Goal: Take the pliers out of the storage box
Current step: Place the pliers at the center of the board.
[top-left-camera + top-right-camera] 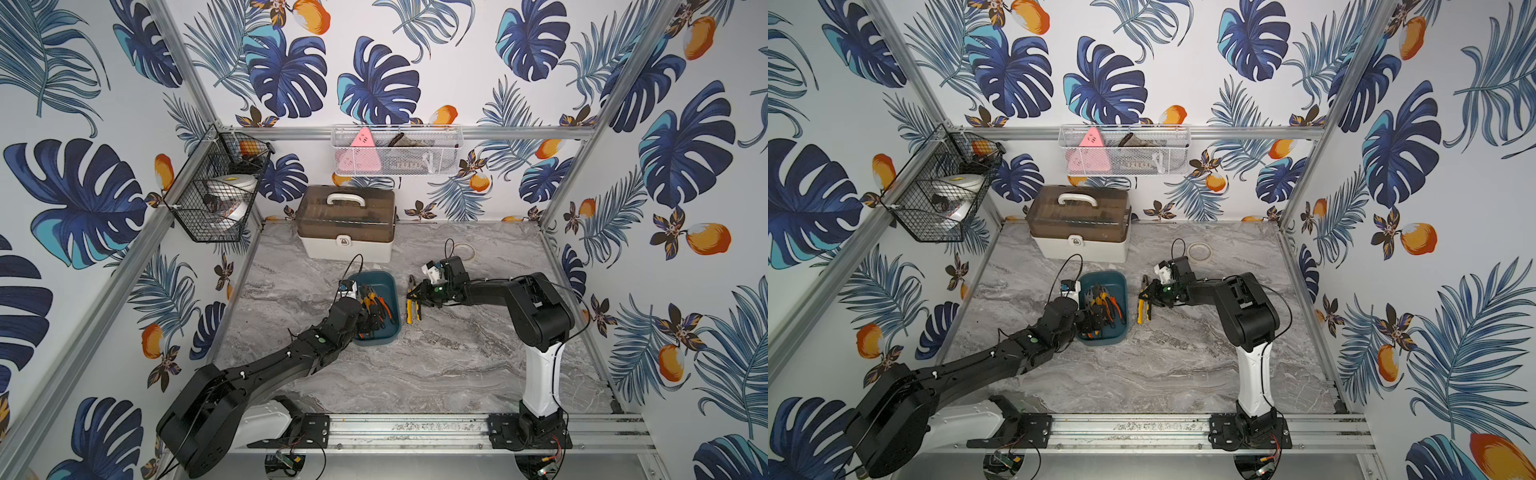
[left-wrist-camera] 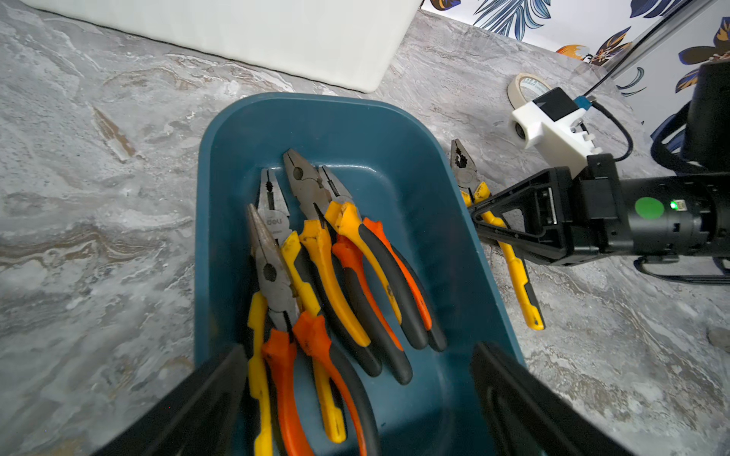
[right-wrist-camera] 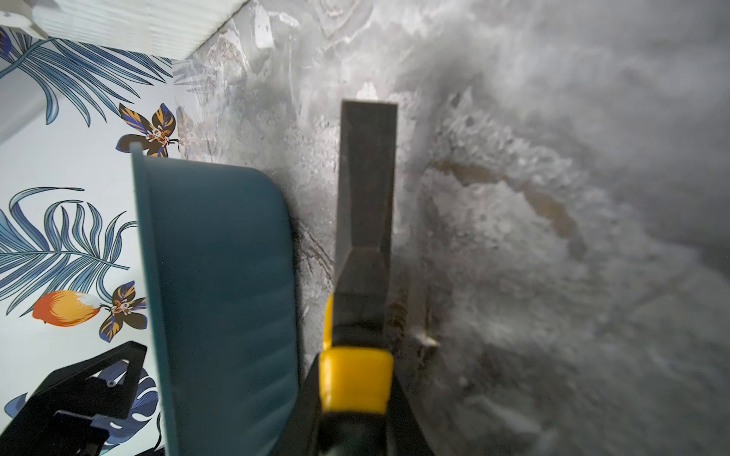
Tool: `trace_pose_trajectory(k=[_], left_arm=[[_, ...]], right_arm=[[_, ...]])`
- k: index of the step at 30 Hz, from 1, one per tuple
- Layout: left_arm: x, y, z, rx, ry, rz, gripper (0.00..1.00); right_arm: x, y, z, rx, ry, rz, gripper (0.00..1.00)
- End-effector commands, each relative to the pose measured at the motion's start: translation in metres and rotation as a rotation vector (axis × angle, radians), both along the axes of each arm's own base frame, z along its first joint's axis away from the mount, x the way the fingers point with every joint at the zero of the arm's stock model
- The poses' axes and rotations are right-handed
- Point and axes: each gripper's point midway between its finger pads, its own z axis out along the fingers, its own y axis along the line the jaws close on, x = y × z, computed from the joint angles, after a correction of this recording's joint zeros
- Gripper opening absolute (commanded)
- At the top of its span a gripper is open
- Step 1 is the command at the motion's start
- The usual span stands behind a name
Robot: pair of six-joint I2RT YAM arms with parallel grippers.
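Left wrist: left end effector [image 2: 361,355] wide over boxed pliers [image 2: 316,237]; right end effector [image 2: 474,221] clamps yellow-handled pliers [image 2: 514,272] beside the storage box [image 2: 395,130].

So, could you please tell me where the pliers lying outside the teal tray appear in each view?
Top view: the loose pliers, right of the tray.
Top view: same place.
Left wrist: outside the tray's rim.
Right wrist: mid-picture, beside the tray's wall.
Shared landmark: the tray.

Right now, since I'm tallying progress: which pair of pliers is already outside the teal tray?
The yellow-handled pliers beside the storage box, clamped in the right gripper; the other four pliers lie inside it.
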Motion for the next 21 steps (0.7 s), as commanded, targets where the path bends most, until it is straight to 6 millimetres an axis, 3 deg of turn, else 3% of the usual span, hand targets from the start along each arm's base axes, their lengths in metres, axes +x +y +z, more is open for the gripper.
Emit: trace_pose_trajectory(k=[1,5,6,12,21], left_arm=[[0.003,-0.005,0.004,-0.006,-0.016,-0.021,0.96],[0.004,-0.007,0.001,-0.008,-0.008,-0.03,0.96],[0.004,-0.008,0.001,-0.008,-0.007,-0.031,0.96],[0.004,-0.009,-0.001,-0.006,-0.002,-0.034,0.96],[0.004,-0.006,0.002,-0.014,-0.01,-0.02,0.95]], right_arm=[[-0.006,-0.028,-0.028,-0.171,0.006,-0.063,0.26],[-0.013,-0.037,-0.036,-0.187,0.022,-0.102,0.45],[-0.011,-0.036,-0.025,-0.175,-0.002,-0.107,0.47],[-0.013,-0.04,-0.024,-0.198,0.003,-0.113,0.49],[-0.025,-0.045,0.001,-0.15,-0.02,-0.162,0.51]])
